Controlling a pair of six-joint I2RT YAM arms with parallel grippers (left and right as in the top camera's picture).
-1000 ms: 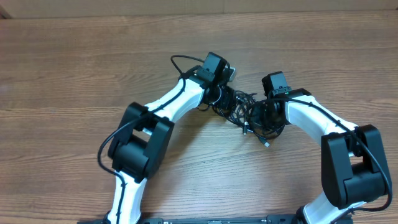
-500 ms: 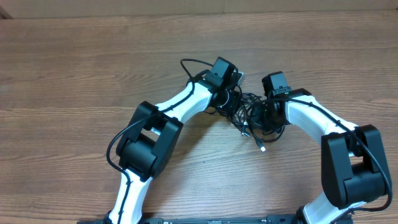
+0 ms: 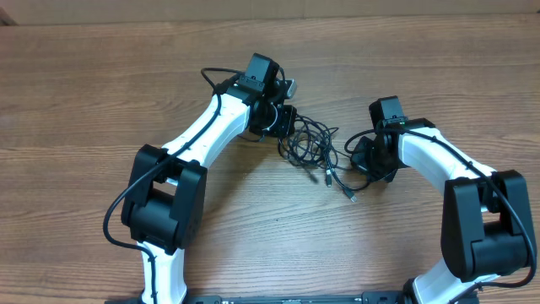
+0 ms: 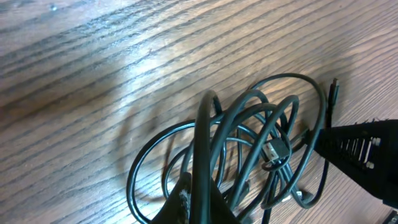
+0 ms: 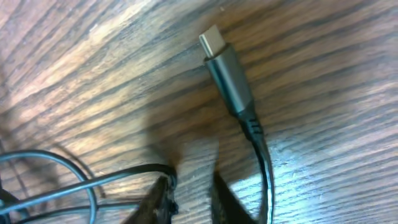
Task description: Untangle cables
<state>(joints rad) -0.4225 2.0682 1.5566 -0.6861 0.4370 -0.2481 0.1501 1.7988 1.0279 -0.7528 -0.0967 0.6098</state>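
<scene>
1. Pinched one strand of the cables (image 3: 314, 145) in the left fingers (image 3: 285, 125); tangle on the bench (image 3: 101, 93) just right of them.
2. Held right fingers (image 3: 364, 159) slightly parted at its opposite end.

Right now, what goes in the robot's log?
cables: tangled | left pincer: shut on cables | right pincer: near plug, grip unclear

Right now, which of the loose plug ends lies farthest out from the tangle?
The plug lowest in the overhead view, ending the longest stray cord. Another loose plug sits closer in, just below the knot of cables.
</scene>
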